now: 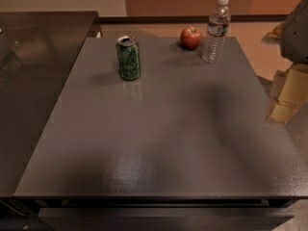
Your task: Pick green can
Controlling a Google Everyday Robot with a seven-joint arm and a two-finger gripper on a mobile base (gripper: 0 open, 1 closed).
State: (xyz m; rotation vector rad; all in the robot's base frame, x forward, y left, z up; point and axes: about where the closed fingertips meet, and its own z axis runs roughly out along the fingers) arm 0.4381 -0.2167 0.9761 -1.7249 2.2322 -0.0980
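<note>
The green can (128, 58) stands upright on the dark grey table (159, 134), at its far left. It is dark green with pale graphics and a silver top. My gripper (285, 107) is at the right edge of the view, beyond the table's right side. It hangs below the grey arm (296, 30), far to the right of the can, and holds nothing that I can see.
A red apple (191, 37) and a clear water bottle (215, 30) stand at the far edge, right of the can. Another dark tabletop (33, 81) adjoins on the left. A tan wall and floor lie behind.
</note>
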